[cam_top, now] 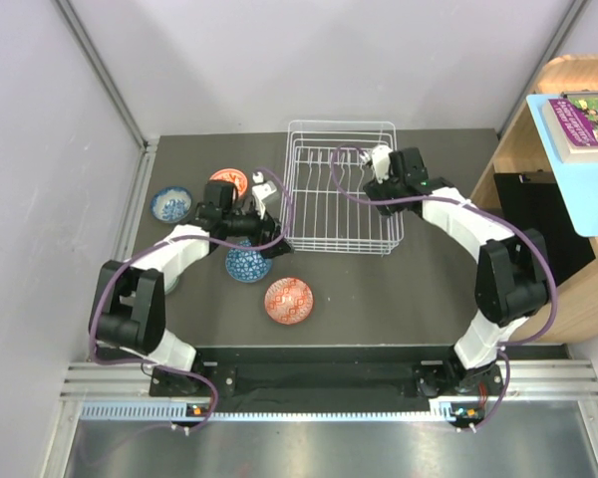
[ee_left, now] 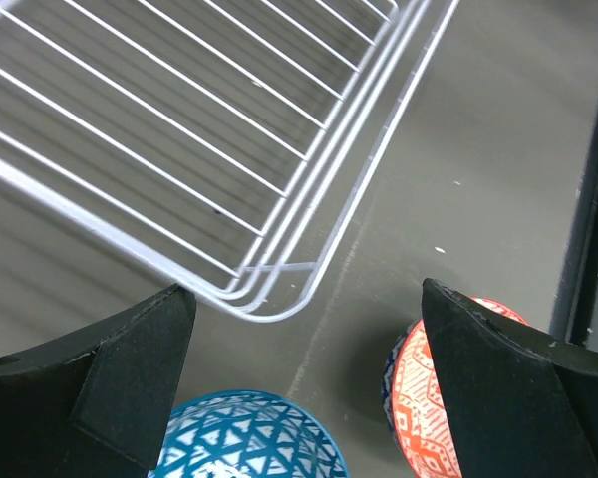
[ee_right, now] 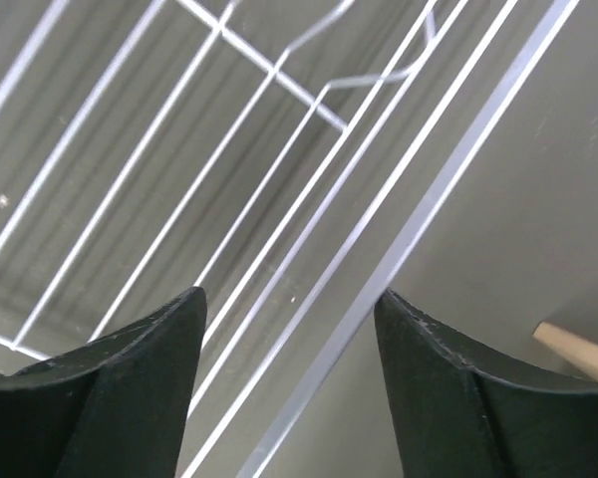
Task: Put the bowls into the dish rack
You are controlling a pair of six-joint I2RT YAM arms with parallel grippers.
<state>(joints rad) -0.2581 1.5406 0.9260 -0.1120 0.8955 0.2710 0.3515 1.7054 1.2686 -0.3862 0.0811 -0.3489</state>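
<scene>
While the white wire rack (cam_top: 341, 187) stands toward the far middle of the dark desk (cam_top: 399, 299), five bowls, one mostly hidden under the left arm, can be seen on the desk outside it, all upright. Seen from above with the rack at the centre of the clock, an orange-red bowl (cam_top: 228, 182) sits at 9 o'clock, near the rack's left side. A blue-and-white bowl (cam_top: 171, 205) lies farther out the same way. At about 8 o'clock, just off the rack's near left corner, is a second blue bowl (cam_top: 247, 264), partly covered by the left arm. A second orange-red bowl (cam_top: 289, 301) lies at 7 o'clock, well apart from the rack.

The left claw (cam_top: 264, 237) is over that near left corner, spread wide and holding nothing. Its own camera shows the rack's rounded corner ahead, the blue bowl (ee_left: 244, 438) low between the two fingers and the orange-red bowl (ee_left: 429, 398) beside the right finger.

The right claw (cam_top: 377, 179) is over the rack's right side, at 3 o'clock. Its fingers are parted with only rack wires (ee_right: 309, 199) showing between them, so it grips nothing.

A wooden shelf (cam_top: 518, 149) stands off the desk at 3 o'clock.
</scene>
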